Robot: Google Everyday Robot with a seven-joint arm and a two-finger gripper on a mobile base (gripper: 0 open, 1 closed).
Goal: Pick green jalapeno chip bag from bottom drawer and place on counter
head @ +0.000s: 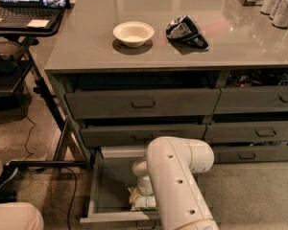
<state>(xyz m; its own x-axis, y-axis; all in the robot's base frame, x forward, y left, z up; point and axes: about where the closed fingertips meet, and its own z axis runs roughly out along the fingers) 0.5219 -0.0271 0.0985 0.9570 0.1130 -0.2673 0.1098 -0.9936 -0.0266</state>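
The white arm folds steeply downward, its end effector low beside the forearm, largely hidden.

Arm mostly hides gripper (seemingly inside the bottom drawer)

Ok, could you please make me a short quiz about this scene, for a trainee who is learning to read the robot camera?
1. Where is the gripper? A) low inside the open bottom drawer, at the green jalapeno chip bag; B) above the cans; C) at the laptop.
2. True or false: in the camera view, the bowl stands left of the dark snack bag on the counter.
3. Fill in: the white arm reaches down into the ___ drawer.
Key: 1 A; 2 true; 3 bottom.
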